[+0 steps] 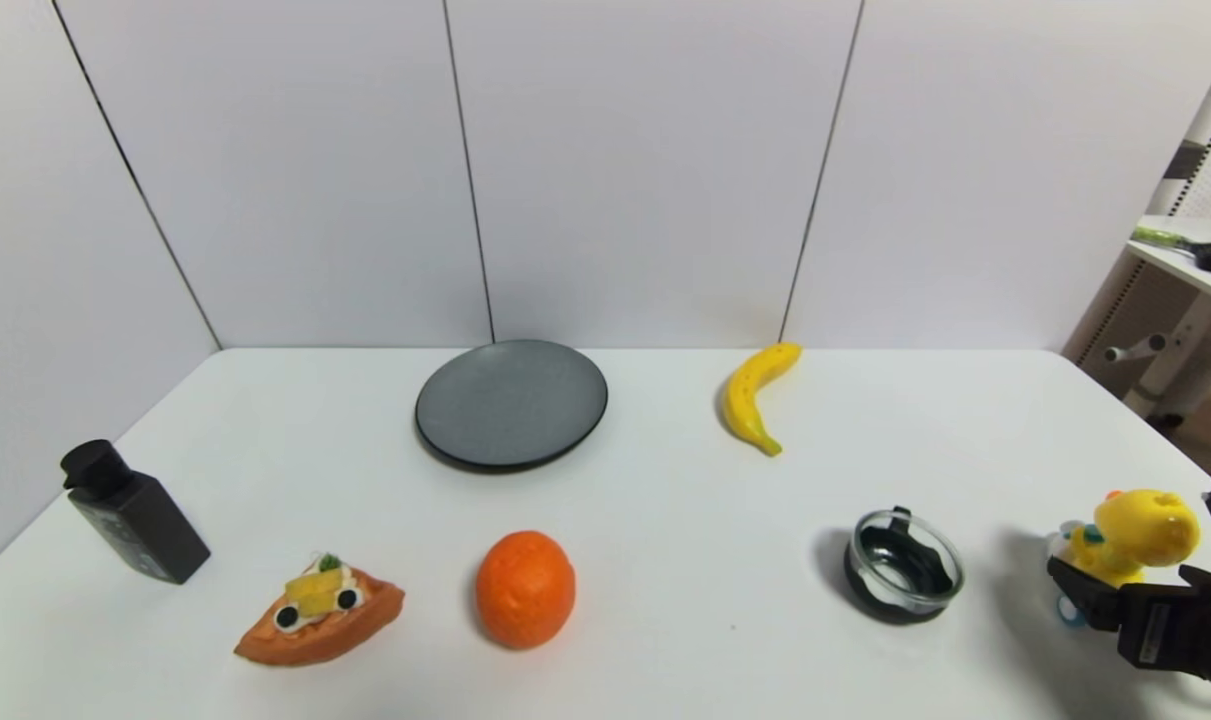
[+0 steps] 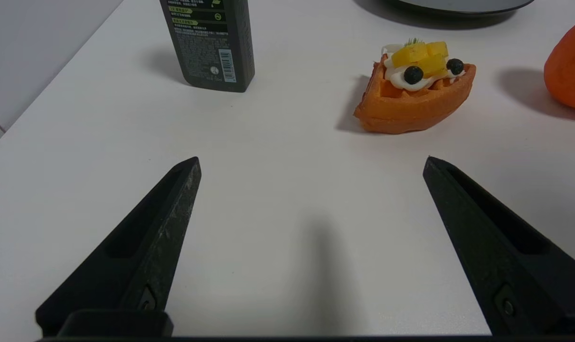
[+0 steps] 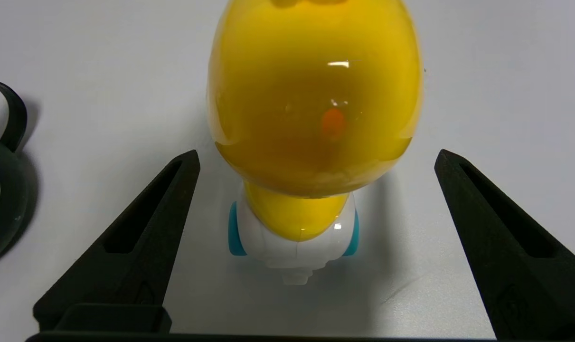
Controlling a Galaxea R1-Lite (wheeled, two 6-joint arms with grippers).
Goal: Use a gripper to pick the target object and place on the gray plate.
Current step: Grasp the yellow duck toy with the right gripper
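Note:
The yellow duck toy (image 1: 1135,530) with a white wheeled base and blue wheels stands upright at the near right of the table. My right gripper (image 1: 1125,580) is open, with its fingers on either side of the duck and clear of it. In the right wrist view the duck (image 3: 311,109) fills the gap of the right gripper (image 3: 315,153), with space left on both sides. The gray plate (image 1: 511,402) lies empty at the back centre; its edge shows in the left wrist view (image 2: 458,4). My left gripper (image 2: 311,159) is open and empty above bare table, outside the head view.
A banana (image 1: 755,395) lies at the back right. A small glass bowl (image 1: 903,565) sits just left of the duck. An orange (image 1: 525,588), a waffle slice (image 1: 318,610) and a black bottle (image 1: 133,512) stand along the front left. The table's right edge is near the duck.

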